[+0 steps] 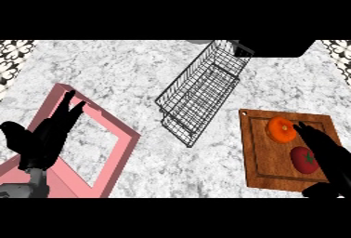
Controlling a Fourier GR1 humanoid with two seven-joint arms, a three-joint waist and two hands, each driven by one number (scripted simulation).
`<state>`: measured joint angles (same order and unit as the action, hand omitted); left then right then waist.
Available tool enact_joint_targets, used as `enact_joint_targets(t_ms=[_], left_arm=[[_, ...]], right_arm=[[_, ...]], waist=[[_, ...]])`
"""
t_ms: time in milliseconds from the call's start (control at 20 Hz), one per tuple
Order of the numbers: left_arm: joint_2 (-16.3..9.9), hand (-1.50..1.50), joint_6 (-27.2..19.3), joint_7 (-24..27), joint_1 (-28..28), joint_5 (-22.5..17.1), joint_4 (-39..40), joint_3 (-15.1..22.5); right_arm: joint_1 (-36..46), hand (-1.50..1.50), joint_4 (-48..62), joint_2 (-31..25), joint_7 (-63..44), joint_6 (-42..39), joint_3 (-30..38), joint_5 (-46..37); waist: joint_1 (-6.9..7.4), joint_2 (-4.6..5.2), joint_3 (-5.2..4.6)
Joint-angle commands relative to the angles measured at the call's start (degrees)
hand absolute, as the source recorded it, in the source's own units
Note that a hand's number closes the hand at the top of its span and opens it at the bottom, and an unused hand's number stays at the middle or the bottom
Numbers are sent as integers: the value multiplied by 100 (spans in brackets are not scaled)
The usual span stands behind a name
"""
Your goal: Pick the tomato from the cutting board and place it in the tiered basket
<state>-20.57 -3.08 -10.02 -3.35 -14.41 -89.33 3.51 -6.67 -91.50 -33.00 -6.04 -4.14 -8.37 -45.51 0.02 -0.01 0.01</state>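
**Right hand over the board, tomato not yet lifted**

A wooden cutting board (pixel 264 153) lies at the near right of the marbled counter (pixel 123 74). Two pieces of produce sit on it: an orange fruit (pixel 280 128) toward the far side and the red tomato (pixel 303 159), with its green stem patch, nearer and just to the right. The two are close but do not touch.

The right hand (pixel 323 151) comes in from the lower right edge and stretches across the right part of the board. Its fingers are straight and held narrow together, the tips ending beside the orange fruit. The hand overlaps the tomato's right edge, but the fingers do not curl round it; whether they touch it I cannot tell. The thumb (pixel 316 189) shows low, near the board's near edge.

The wire tiered basket (pixel 202 90) stands in the middle of the counter toward the far side, running at a slant, well apart from the board.

At the near left lies a pink frame-like tray (pixel 113 128). The left hand (pixel 42 137) shows above it, fingers up and spread fairly wide, holding nothing.
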Motion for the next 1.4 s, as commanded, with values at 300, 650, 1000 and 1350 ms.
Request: enact_joint_targets(t_ms=[300,650,1000,1350], left_arm=[[214,0,182,-69,-28,212,61,-140],[414,0,208,78,1,424,127,-237],[168,0,306,-344,-45,179,-167,-551],[377,0,256,22,175,387,-5,-439]], right_arm=[[-31,150,534,182,276,-791,-52,-180],[500,150,1044,65,801,-388,-105,-1066],[-910,150,502,319,-216,221,573,-1085],[-1921,150,-1491,767,-1182,946,1138,-1169]], waist=[[-20,4,-1],[5,7,0],[-151,-29,-3],[-191,-35,-12]])
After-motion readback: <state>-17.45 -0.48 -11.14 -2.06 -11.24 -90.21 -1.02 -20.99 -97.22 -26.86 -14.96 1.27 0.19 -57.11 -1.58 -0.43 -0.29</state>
